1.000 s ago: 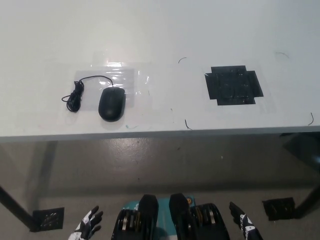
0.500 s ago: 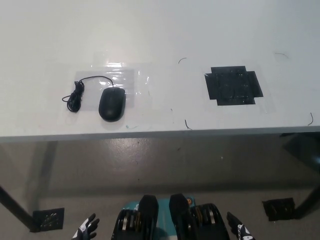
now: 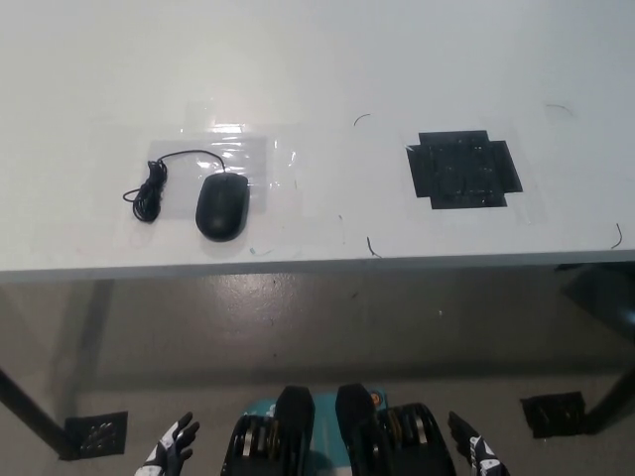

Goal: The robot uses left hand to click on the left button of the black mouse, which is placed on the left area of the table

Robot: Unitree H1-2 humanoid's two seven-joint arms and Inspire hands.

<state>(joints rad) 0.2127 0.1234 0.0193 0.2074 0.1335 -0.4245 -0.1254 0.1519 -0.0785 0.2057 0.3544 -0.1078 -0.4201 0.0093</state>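
Observation:
A black mouse [image 3: 221, 206] lies on the left part of the white table [image 3: 317, 59], on a clear taped sheet, its coiled cable [image 3: 151, 190] trailing to its left. My left hand [image 3: 171, 451] shows only at the bottom left edge, far below the table's front edge, fingers spread and holding nothing. My right hand [image 3: 474, 451] shows at the bottom right edge, also low and away from the table, fingers apart and empty.
A black taped patch [image 3: 463, 170] lies on the right part of the table. Table legs [image 3: 30, 412] and a floor plate [image 3: 96, 433] show under the front edge at the lower left; another plate [image 3: 554, 413] sits at the lower right.
Both hands sank a little toward the bottom edge, then the left rose slightly again. The mouse has not moved.

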